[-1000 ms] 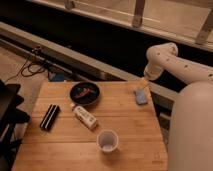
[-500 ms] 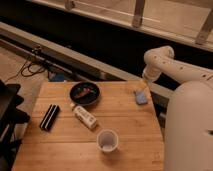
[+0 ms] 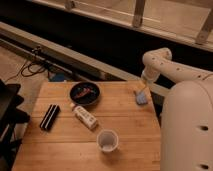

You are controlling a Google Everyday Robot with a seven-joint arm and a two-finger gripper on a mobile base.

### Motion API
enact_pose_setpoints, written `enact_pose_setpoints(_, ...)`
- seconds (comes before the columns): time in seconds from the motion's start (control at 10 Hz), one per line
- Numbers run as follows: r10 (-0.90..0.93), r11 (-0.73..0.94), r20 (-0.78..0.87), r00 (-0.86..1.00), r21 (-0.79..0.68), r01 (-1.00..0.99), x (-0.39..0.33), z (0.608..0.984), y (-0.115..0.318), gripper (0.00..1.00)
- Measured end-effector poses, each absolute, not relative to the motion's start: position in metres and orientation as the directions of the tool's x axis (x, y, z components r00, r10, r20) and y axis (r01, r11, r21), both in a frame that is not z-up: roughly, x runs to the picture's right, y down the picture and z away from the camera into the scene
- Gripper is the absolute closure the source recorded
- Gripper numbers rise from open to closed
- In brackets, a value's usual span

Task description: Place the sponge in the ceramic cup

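The sponge, a small flat blue-grey pad, lies near the right edge of the wooden table. My gripper hangs at the end of the white arm directly above the sponge, well clear of its top. The ceramic cup, small, round and white, stands upright near the table's front, well left of and nearer than the sponge.
A black bowl with reddish contents sits at the table's back centre. A white labelled bottle lies on its side between bowl and cup. A black ribbed object lies at the left. The robot's white body fills the right side.
The arm has lowered slightly, bringing the gripper down over the sponge. The sponge, cup and other objects have not moved.
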State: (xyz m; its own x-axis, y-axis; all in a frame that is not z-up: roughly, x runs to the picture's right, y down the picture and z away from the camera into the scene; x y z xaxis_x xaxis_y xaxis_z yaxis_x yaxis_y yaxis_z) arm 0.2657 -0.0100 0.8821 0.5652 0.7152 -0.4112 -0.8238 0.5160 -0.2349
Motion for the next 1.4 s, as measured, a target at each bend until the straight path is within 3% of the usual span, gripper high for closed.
enact_pose_setpoints(0.5,0.732,0.454,-0.429,0.530,-0.272,-0.848,0.261,0.892,-0.006,0.20)
enact_pose_setpoints(0.8,0.737,0.378,-0.464,0.490,-0.318,-0.869,0.254,0.922,0.018,0.20)
enact_pose_setpoints(1.4,0.686,0.374,-0.536,0.492,-0.320,-0.870,0.247,0.946,0.048,0.20)
